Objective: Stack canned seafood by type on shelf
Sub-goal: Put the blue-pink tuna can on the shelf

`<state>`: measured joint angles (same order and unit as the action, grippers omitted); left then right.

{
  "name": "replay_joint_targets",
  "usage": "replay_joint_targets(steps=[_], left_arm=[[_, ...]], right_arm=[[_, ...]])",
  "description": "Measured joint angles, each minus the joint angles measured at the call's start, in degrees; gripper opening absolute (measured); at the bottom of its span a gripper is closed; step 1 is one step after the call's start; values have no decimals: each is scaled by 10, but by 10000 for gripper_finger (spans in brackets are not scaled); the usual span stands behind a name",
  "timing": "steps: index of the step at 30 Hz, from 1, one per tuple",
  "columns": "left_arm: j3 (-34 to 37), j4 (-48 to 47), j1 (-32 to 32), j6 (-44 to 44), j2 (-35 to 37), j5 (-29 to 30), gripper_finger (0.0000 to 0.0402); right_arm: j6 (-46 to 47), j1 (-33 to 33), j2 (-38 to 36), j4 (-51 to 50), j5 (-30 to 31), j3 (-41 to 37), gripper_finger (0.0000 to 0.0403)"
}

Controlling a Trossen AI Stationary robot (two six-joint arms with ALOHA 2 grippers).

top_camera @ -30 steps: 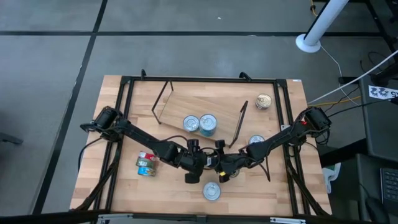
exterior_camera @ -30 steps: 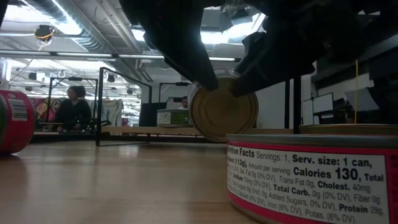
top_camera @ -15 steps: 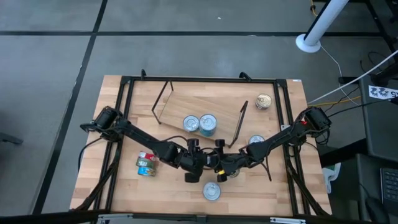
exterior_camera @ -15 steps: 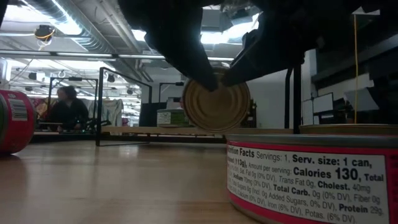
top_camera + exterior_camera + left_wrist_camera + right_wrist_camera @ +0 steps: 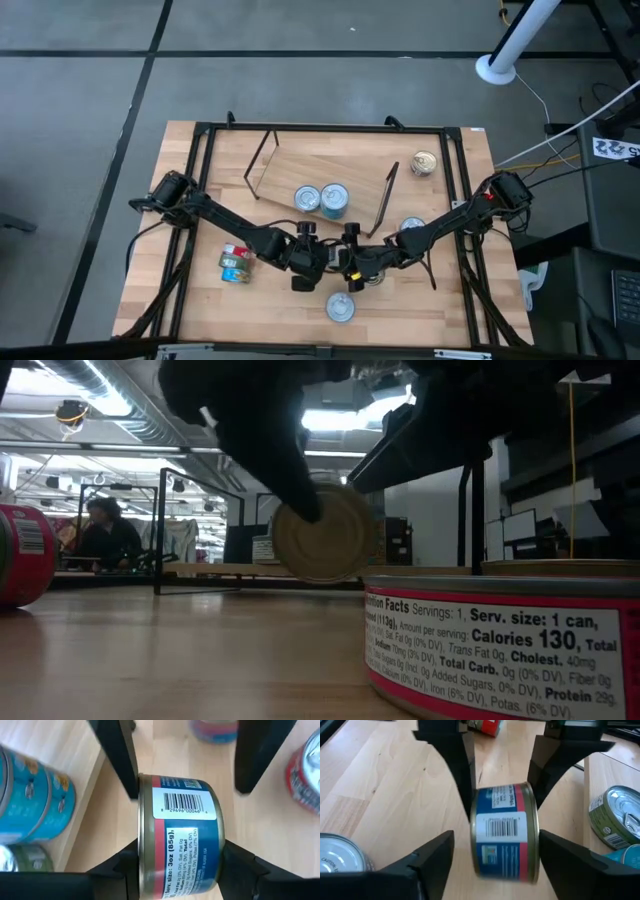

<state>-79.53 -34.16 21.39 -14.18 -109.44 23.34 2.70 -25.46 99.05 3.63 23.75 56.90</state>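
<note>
Between the two grippers, near the front middle of the table, I have a blue-and-red tin point(image 5: 179, 836) on edge, its gold lids facing the pads. It is a hand-over. The left gripper point(image 5: 179, 857) clamps the tin lid to lid, both fingers pressed flat against its ends. The right gripper point(image 5: 505, 855) stands spread, its fingers clear of the tin on either side and gripping nothing.

To do this step well, I judge that I should close the right gripper on the tin before the left one opens, so that the tin stays held throughout. The left grip looks square, but a tin held by two smooth lids could swivel, so I would lift slowly and keep the wrist level.

The shelf point(image 5: 290, 165) lies behind, well apart from the held tin. On it stand a silver-lidded tin point(image 5: 307, 198) and, just beside it, a teal stack point(image 5: 334, 199); I would carry the held tin to its own kind, or to bare board. Loose tins remain on the table: one at the front point(image 5: 340, 308), a red-green-and-blue trio point(image 5: 235, 264) to the left, a gold one point(image 5: 424, 163) at the far right.
</note>
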Motion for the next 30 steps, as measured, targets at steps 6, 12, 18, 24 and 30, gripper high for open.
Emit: replay_joint_targets(steps=[6,12,18,24,30], left_arm=[[1,-64,-1,-16,25,20,185],[1,-146,-2,-29,69,60,186],[1,-234,-6,-35,114,107,185],[0,-334,-21,-37,133,175,185],[21,-354,-57,-33,134,195,189]], right_arm=[[0,0,-27,-63,-2,15,302],[0,0,-80,-153,-4,25,299],[0,0,-142,-210,-9,25,299],[0,0,-193,-242,-13,25,299],[-5,0,-232,-256,-40,25,299]])
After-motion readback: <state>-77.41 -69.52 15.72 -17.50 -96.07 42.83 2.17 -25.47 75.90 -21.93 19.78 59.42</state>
